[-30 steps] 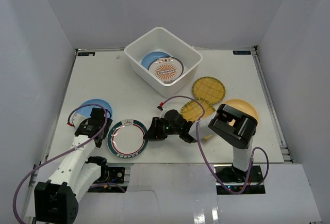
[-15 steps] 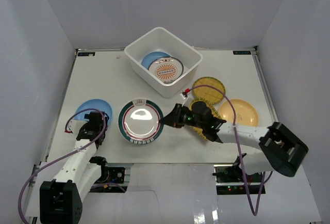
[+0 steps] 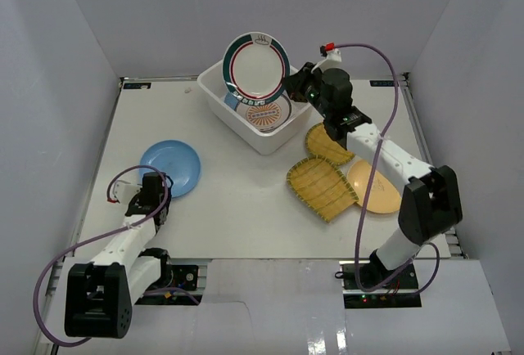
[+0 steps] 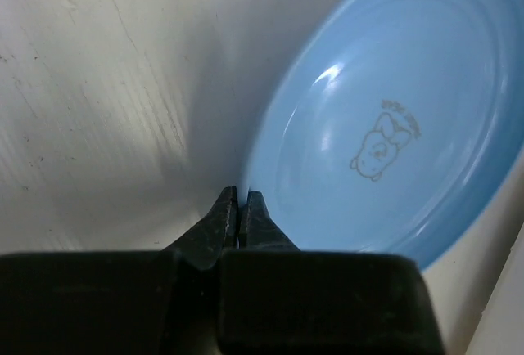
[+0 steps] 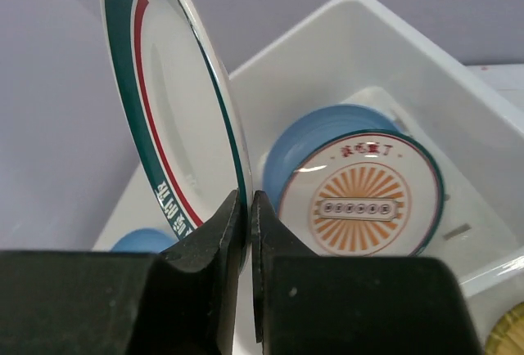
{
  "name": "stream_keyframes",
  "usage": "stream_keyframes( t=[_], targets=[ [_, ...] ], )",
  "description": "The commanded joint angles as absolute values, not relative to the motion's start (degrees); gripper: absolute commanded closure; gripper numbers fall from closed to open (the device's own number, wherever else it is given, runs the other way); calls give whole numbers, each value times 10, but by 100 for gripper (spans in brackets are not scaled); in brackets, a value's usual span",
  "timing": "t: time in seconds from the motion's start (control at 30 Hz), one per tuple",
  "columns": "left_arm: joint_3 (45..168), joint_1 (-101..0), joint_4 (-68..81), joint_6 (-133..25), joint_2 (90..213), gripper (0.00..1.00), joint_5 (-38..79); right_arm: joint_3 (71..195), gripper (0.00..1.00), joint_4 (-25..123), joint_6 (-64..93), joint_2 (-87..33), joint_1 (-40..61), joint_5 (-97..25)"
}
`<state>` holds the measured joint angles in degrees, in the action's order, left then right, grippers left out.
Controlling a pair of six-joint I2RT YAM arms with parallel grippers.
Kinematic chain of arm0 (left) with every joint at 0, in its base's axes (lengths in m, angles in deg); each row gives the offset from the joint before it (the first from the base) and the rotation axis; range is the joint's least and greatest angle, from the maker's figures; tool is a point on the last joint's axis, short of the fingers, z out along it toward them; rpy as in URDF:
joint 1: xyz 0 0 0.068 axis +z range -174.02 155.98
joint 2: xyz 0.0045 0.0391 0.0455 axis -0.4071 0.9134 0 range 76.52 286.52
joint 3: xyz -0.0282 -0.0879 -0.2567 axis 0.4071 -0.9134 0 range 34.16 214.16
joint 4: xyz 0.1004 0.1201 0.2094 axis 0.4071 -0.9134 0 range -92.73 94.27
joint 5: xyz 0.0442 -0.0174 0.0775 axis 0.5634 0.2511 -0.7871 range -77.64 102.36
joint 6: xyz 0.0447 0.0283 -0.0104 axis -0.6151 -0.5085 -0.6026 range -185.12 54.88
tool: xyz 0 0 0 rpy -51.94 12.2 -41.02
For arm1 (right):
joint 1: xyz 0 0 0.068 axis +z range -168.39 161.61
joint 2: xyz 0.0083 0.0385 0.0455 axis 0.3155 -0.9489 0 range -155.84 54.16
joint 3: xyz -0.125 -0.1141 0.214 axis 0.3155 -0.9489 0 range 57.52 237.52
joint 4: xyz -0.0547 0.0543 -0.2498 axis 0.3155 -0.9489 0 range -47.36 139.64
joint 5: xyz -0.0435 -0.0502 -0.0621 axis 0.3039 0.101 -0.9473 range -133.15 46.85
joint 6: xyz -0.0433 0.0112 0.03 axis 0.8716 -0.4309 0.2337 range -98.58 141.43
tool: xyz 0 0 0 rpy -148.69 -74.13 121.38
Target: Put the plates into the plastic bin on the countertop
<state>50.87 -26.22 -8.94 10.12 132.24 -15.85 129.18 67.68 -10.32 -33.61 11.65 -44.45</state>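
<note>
Above the white plastic bin (image 3: 229, 122) my right gripper (image 3: 291, 91) is shut on the rim of a white plate with a green and red border (image 3: 256, 65), held on edge. In the right wrist view the right gripper (image 5: 248, 208) pinches that plate (image 5: 176, 110) over the bin (image 5: 393, 52), which holds an orange sunburst plate (image 5: 360, 199) on a blue plate (image 5: 315, 142). A blue plate (image 3: 170, 167) lies on the table at the left. My left gripper (image 4: 241, 206) is shut on the near rim of this blue plate (image 4: 385, 126).
Right of the bin lie a round yellow lattice plate (image 3: 329, 144), a rectangular yellow ribbed plate (image 3: 322, 187) and a plain orange-yellow plate (image 3: 378, 190). White walls close in the table on three sides.
My right arm swung the green-rimmed plate from the front of the table up and back to above the bin. The blue plate shifted slightly right with my left gripper.
</note>
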Motion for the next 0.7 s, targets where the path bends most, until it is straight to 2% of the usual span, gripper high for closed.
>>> stream_keyframes(
  t=[0.0, 0.13, 0.23, 0.33, 0.37, 0.4, 0.47, 0.53, 0.57, 0.67],
  targets=[
    [494, -263, -123, 12, 1313, 100, -108, 1370, 92, 620, -50, -415, 94, -506],
    [521, -263, -128, -44, 1245, 100, -51, 1466, 92, 565, -23, -511, 89, -521],
    [565, -264, -130, -75, 1159, 100, -12, 1494, 92, 540, -17, -563, 89, -512],
    [631, -264, -107, -120, 1120, 100, 36, 1522, 86, 518, -15, -595, 89, -493],
    [674, -267, -106, -133, 1136, 100, 59, 1524, 81, 518, -16, -597, 89, -490],
    [696, -271, -104, -134, 1147, 100, 68, 1524, 66, 517, -17, -595, 89, -489],
    [751, -282, -85, -137, 1175, 100, 87, 1525, 45, 515, -17, -589, 89, -481],
    [785, -289, -59, -149, 1229, 100, 123, 1533, 36, 501, -14, -573, 89, -477],
    [830, -292, -52, -160, 1281, 100, 153, 1545, 29, 497, -9, -559, 89, -471],
    [906, -311, -51, -190, 1370, 100, 176, 1549, 27, 458, -2, -528, 88, -464]
  ],
)
